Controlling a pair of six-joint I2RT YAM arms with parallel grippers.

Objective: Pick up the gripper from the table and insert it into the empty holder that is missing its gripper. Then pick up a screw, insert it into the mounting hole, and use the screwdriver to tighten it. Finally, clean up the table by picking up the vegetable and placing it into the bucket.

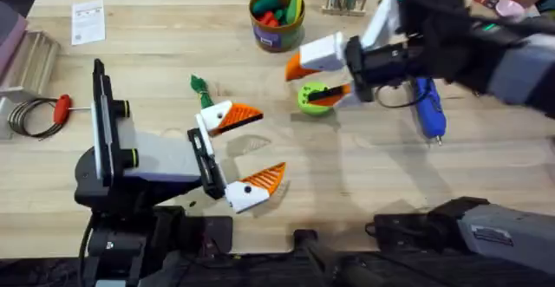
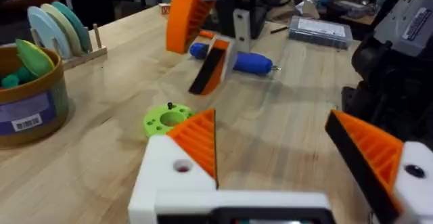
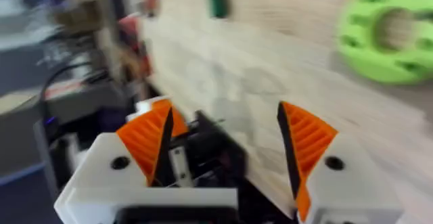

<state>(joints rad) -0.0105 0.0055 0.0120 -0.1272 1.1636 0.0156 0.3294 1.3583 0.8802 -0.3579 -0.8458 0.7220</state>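
The left gripper (image 1: 249, 146) sits low over the near part of the desk (image 1: 156, 79), its white mounts tipped with ribbed orange wedges spread wide apart and holding nothing, probably idling; just beyond its upper finger lies the vegetable (image 1: 200, 90), slim, dark green and leafy-ended, not yet cleared away; farther across, the right gripper (image 1: 314, 79) hovers beside a round bright-green disc (image 1: 312, 98), its orange-padded fingers likewise apart and empty, seemingly angling toward work at the disc; the chunky blue screwdriver (image 1: 427, 107) rests flat near that arm; farthest, the orange-rimmed bucket (image 1: 276, 18) stands upright, toy foods heaped inside.
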